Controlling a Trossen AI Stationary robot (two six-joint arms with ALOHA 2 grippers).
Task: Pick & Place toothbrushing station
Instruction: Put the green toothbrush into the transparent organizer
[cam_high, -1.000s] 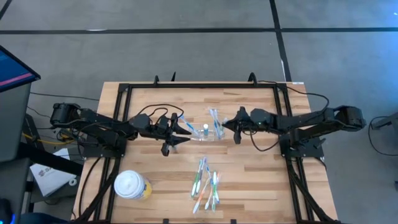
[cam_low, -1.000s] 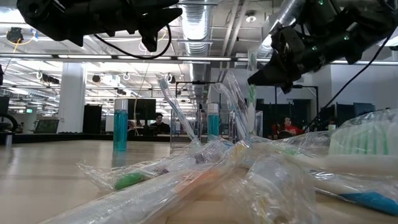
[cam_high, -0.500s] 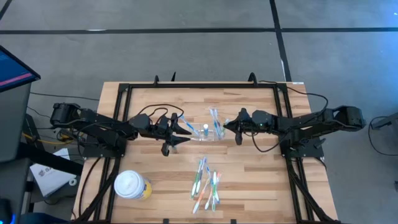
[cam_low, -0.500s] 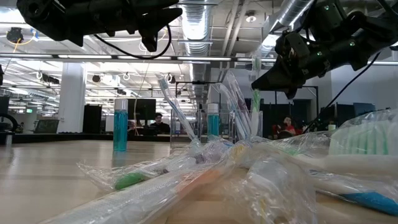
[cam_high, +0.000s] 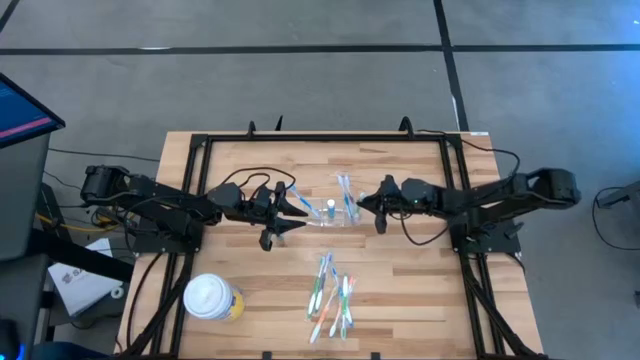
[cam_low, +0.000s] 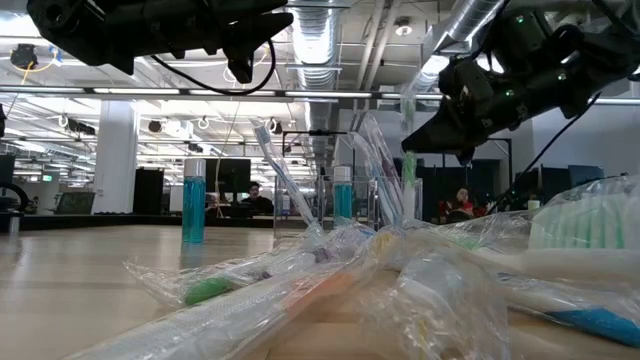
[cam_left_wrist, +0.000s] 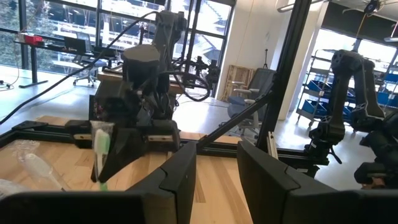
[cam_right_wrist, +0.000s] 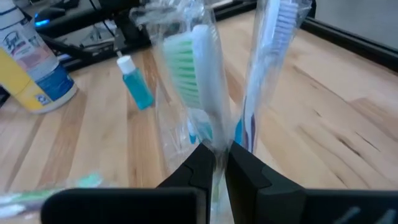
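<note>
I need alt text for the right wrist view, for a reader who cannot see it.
The right gripper pinches a wrapped green-bristled toothbrush upright. A second wrapped toothbrush stands beside it, and a small blue bottle stands behind on the wooden table.

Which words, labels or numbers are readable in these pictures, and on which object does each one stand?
"Lysol", only partly readable: on the label of the white and yellow container, right wrist view.
Smaller print beneath it on that label: too blurred to read.
Wrapped toothbrushes: any print is too small to read.
Nothing else bears readable text.
</note>
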